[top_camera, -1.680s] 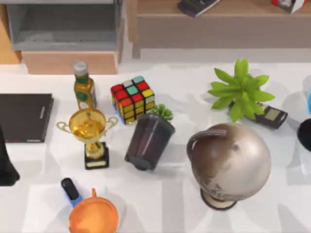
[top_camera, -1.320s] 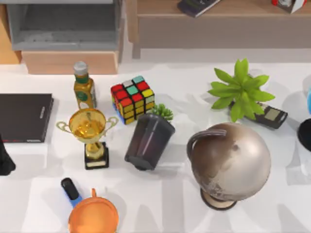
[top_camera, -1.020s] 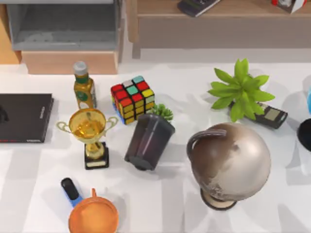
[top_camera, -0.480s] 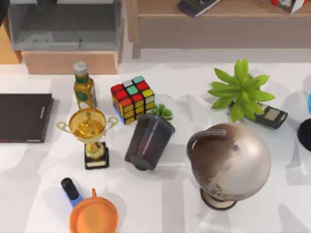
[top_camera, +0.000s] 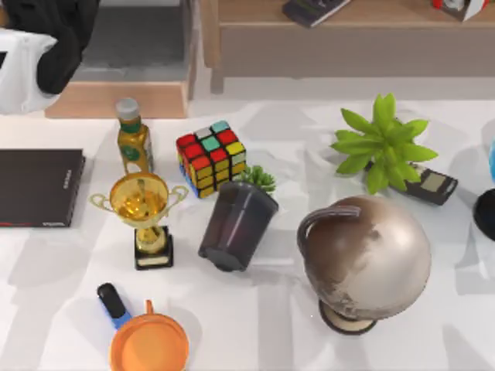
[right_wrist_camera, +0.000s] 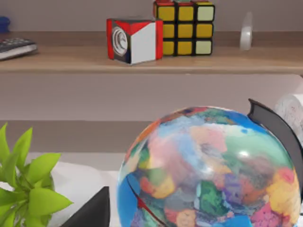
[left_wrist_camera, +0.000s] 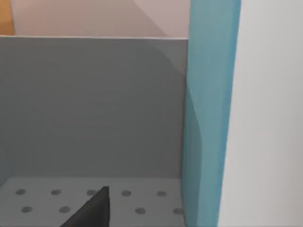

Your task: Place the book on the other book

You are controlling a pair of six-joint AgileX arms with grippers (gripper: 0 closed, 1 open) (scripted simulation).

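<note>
Near edge: orange funnel [top_camera: 148,342], trophy [top_camera: 144,218]. Your black book [top_camera: 39,188] lies flat at the table's left edge. Farther back, left gripper [left_wrist_camera: 90,210] beside the upright teal book [left_wrist_camera: 210,113] in the grey cubby [top_camera: 131,46]; can't tell its grip

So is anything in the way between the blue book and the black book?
Nothing visible. The blue book is by the left pincer at the grey cubby; the black book lies bare-topped on the table in front. The bottle and trophy stand off to its right. The right pincer idles by a colourful globe.
</note>
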